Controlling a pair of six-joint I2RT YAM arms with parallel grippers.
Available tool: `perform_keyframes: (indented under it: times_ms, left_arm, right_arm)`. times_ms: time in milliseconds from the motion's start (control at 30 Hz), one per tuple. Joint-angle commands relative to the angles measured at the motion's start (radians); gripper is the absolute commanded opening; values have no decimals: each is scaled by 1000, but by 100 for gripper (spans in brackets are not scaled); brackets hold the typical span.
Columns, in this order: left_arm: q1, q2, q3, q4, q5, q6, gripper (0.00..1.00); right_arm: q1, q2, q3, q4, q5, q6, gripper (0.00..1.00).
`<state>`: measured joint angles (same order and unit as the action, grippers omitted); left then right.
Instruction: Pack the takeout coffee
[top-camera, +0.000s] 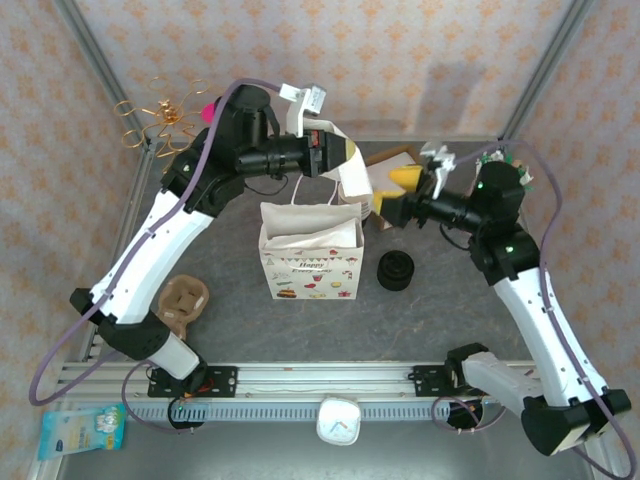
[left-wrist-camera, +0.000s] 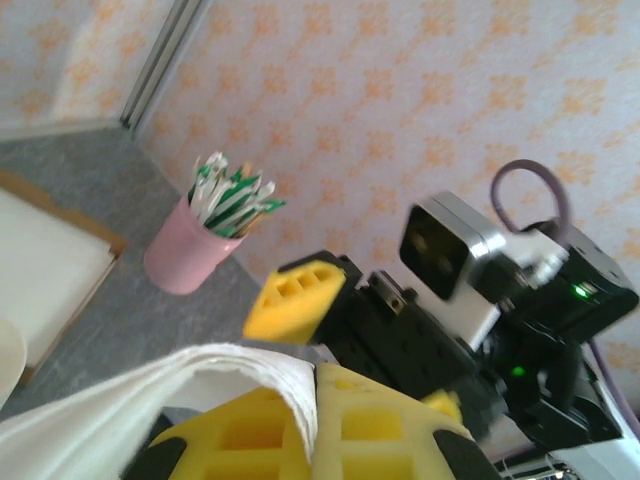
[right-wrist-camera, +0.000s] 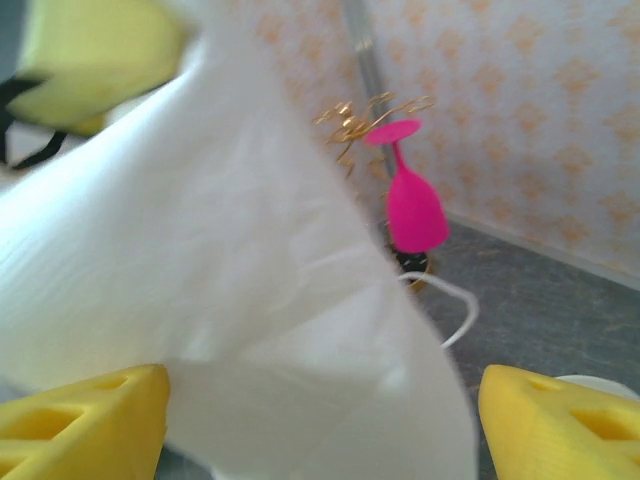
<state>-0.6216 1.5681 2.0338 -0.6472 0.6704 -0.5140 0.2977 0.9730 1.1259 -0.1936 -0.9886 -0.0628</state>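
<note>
Two arms meet over the far side of the table in the overhead view. The left gripper (top-camera: 347, 157), jaws closed, pinches the top of a white paper sheet (top-camera: 352, 188) that hangs in a curve behind the printed gift bag (top-camera: 310, 265). The right gripper (top-camera: 398, 195) stands open just beside the sheet's lower end. A stack of black lids (top-camera: 395, 271) sits right of the bag, and a brown cup carrier (top-camera: 186, 300) lies well apart on the left (beside the left arm's elbow). Where the takeout coffee stands cannot be told.

From the left wrist, the sheet folds over a yellow finger (left-wrist-camera: 390, 435) at the bottom of the frame, clamped there. The right gripper faces it with fingers parted. A pink cup of green-and-white packets (left-wrist-camera: 190, 260) stands behind on the grey tabletop.

From the right wrist, two yellow fingers (right-wrist-camera: 80, 420) sit at opposite lower corners, wide apart. The blurred sheet lies between them and over the one at lower left, unclamped. Beyond are a pink goblet-shaped object (right-wrist-camera: 412, 205) and a gold wire stand (right-wrist-camera: 365, 112).
</note>
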Motion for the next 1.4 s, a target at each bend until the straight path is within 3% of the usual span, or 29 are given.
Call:
perform_keyframes:
  times_ms: [0, 300, 500, 833, 1100, 1367]
  left_arm:
    - [-7, 2, 38, -32, -22, 18, 0]
    - [-7, 62, 164, -99, -32, 84, 0]
    - [-3, 70, 222, -177, -84, 170, 0]
    - [-13, 44, 172, -271, -113, 282, 0]
    - [-25, 31, 168, -312, -106, 341, 0]
    - [-54, -56, 82, -342, -134, 376, 0]
  right_arm:
    - [65, -24, -3, 26, 10, -206, 79]
    - [235, 32, 12, 21, 36, -312, 72]
    - [238, -37, 29, -33, 104, -364, 79]
    - [202, -123, 17, -135, 252, -553, 90]
    - [62, -12, 148, -235, 44, -618, 93]
    - [25, 179, 288, -276, -116, -705, 95]
